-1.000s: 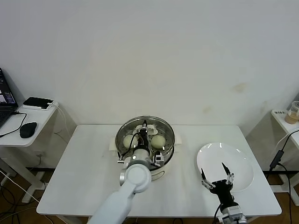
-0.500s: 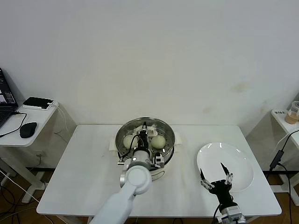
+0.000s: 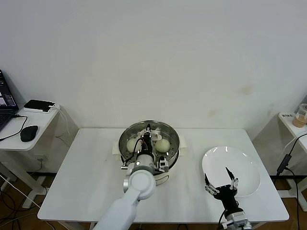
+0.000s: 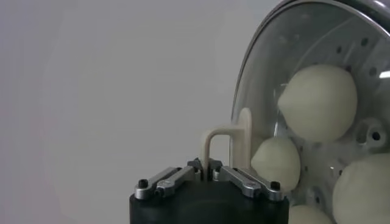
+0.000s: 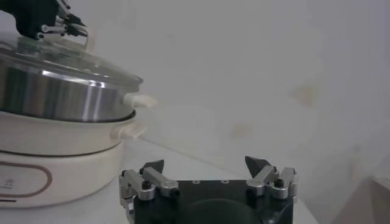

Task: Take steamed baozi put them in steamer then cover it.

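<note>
The steamer (image 3: 169,170) stands at the middle of the white table, its steel pot (image 5: 55,91) on a cream base. The clear glass cover (image 3: 171,134) rests on top of it. Cream-white baozi (image 3: 162,144) show through the glass, also in the left wrist view (image 4: 317,100). My left gripper (image 3: 149,134) is above the steamer, shut on the cover's cream bar handle (image 4: 226,143). My right gripper (image 3: 220,183) is open and empty, low at the front right, by the near edge of the white plate.
A flat white plate (image 3: 240,165) lies on the table's right side. A side desk with a mouse (image 3: 29,132) stands at the far left. A small shelf with a cup (image 3: 302,115) is at the far right.
The cover has settled slightly lower onto the steamer with my left gripper on its handle. My right gripper has stayed in place.
</note>
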